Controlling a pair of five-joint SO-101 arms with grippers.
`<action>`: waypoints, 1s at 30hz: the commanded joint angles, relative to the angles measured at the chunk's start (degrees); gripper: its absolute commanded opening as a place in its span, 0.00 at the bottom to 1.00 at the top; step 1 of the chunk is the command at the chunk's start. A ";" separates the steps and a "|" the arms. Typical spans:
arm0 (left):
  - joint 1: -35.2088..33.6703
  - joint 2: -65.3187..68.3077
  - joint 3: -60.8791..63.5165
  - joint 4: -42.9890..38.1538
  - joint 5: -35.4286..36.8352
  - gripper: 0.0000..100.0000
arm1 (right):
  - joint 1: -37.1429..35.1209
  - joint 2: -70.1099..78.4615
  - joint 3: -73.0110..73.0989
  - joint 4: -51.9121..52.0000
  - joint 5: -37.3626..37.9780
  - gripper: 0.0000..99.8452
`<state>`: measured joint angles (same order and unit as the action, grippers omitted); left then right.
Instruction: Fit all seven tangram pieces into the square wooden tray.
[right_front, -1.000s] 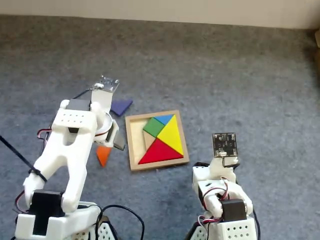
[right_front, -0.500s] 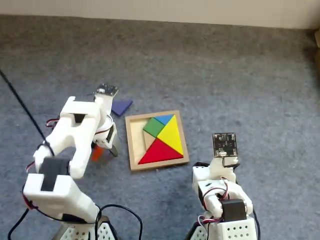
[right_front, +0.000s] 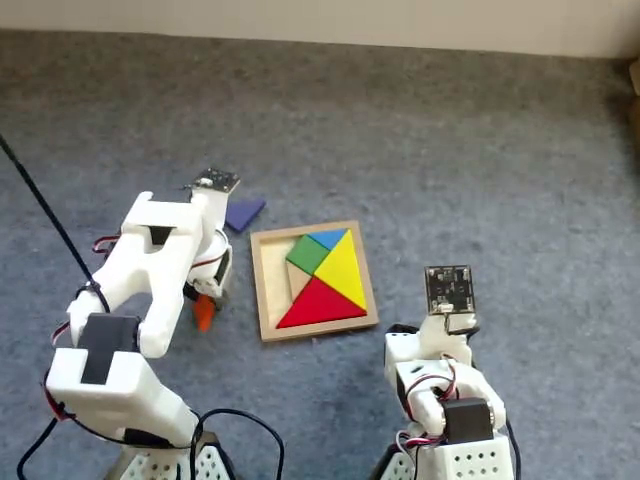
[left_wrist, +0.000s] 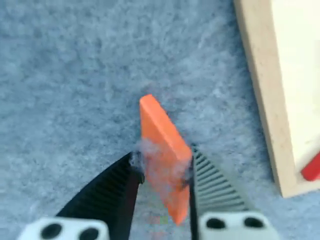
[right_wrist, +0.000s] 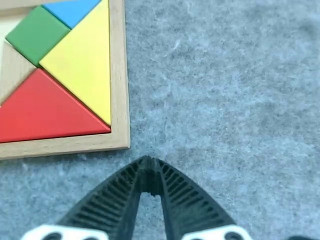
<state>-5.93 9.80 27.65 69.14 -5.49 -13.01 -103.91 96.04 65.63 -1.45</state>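
Left gripper (left_wrist: 163, 154): jaws closing around the orange piece (left_wrist: 156, 125), which stands on edge on the grey surface (right_front: 450, 150) just beside the tray (right_front: 262, 290).
Right gripper (right_wrist: 149, 172): jaws pressed together, empty, near the tray's corner.
Purple piece (right_front: 243, 212): loose, outside the tray.
Change: the left arm has come down; the orange piece has shifted slightly toward the tray.
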 joint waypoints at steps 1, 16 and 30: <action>-1.19 -0.40 -3.21 0.70 0.26 0.06 | 0.75 -0.92 5.05 0.31 -0.18 0.00; 9.89 -15.16 -2.33 3.34 2.81 0.00 | 3.12 -0.92 5.05 -0.04 -0.18 0.00; 22.55 -29.67 -2.68 2.73 10.46 0.01 | 3.12 -0.92 5.05 -0.04 -0.18 0.00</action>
<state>11.47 -16.75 26.07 72.57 3.91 -10.55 -103.91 96.04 65.63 -1.45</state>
